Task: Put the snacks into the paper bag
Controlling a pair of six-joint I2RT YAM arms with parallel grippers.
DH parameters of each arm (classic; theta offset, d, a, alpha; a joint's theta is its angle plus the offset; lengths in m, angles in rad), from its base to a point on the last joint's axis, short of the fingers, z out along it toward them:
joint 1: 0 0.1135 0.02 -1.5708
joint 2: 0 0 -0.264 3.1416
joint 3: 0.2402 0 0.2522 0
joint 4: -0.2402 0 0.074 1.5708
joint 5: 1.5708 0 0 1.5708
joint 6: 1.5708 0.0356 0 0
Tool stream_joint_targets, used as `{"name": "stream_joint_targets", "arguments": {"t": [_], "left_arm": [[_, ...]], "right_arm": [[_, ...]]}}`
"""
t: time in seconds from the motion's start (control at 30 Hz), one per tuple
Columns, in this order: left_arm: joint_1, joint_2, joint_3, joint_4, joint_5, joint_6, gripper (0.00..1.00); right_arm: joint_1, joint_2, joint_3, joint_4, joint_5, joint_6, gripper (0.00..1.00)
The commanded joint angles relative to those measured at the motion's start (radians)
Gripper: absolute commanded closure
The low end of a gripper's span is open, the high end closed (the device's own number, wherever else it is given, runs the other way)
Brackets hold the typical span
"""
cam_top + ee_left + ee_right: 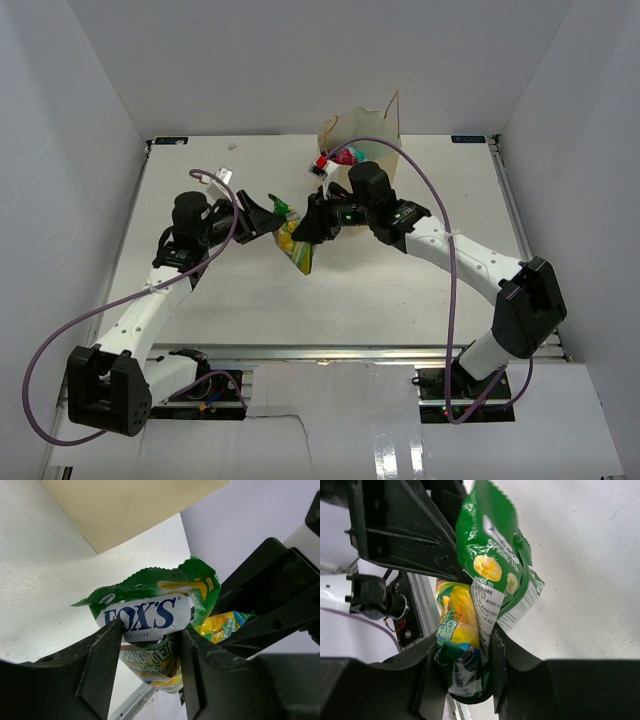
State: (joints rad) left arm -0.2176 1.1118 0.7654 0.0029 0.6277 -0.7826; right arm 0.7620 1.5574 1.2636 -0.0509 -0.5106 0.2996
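Note:
A green-yellow snack packet (296,248), marked FOX'S, hangs above the table between both grippers. In the left wrist view my left gripper (150,630) has its fingers pressed on both sides of the packet (145,612). In the right wrist view my right gripper (465,645) is shut on the middle of the same packet (490,545). In the top view the left gripper (266,216) and right gripper (312,226) meet tip to tip. The tan paper bag (378,135) stands behind them, open, with red-pink and teal packets (346,156) showing inside. The other snacks in view are in the bag.
The bag's tan wall (135,505) fills the top of the left wrist view. A small white object (232,146) lies at the far edge of the white table (250,290). White walls close in both sides and the back.

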Motion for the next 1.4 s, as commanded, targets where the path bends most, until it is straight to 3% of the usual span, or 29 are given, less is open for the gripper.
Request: {"name": "stream_joint_targets", "arguments": {"t": [0.0,0.13,0.33,0.37,0.6,0.77,1.0,1.1,1.13,1.2,1.23,1.33,1.37], "left_arm": [[-0.016,-0.070,0.023,0.082,-0.003,-0.017,0.40],[-0.016,-0.107,0.098,0.020,-0.072,0.061,0.28],[-0.014,-0.190,0.187,-0.129,-0.262,0.204,0.07],[-0.014,-0.199,0.181,-0.130,-0.266,0.213,0.04],[-0.014,-0.228,0.092,-0.093,-0.247,0.181,0.04],[-0.014,-0.237,0.058,-0.098,-0.244,0.181,0.04],[-0.014,-0.263,0.037,-0.116,-0.255,0.186,0.04],[-0.014,-0.279,0.020,-0.113,-0.261,0.184,0.04],[-0.014,-0.279,0.017,-0.113,-0.261,0.184,0.04],[-0.016,-0.274,0.018,-0.113,-0.260,0.186,0.04],[-0.014,-0.271,0.023,-0.112,-0.258,0.189,0.04],[-0.014,-0.260,0.034,-0.104,-0.255,0.192,0.04],[-0.016,-0.256,0.038,-0.104,-0.260,0.190,0.02]], "right_arm": [[0.011,-0.057,0.023,0.080,-0.224,-0.114,0.72],[-0.073,-0.074,0.062,0.077,-0.431,-0.218,0.81],[-0.274,-0.097,0.279,0.030,-0.480,-0.321,0.88],[-0.297,-0.096,0.318,0.016,-0.465,-0.348,0.92],[-0.453,-0.051,0.488,0.008,-0.220,-0.386,0.92],[-0.463,0.036,0.507,0.064,-0.018,-0.404,0.92],[-0.463,0.133,0.458,0.163,0.102,-0.361,0.91],[-0.463,0.147,0.416,0.177,0.095,-0.381,0.78],[-0.463,0.151,0.415,0.165,0.078,-0.389,0.65],[-0.461,0.141,0.399,0.125,-0.006,-0.412,0.50],[-0.461,0.110,0.389,0.117,-0.032,-0.416,0.33],[-0.463,0.038,0.330,0.108,-0.104,-0.442,0.05],[-0.463,-0.012,0.321,0.099,-0.082,-0.441,0.00]]}}
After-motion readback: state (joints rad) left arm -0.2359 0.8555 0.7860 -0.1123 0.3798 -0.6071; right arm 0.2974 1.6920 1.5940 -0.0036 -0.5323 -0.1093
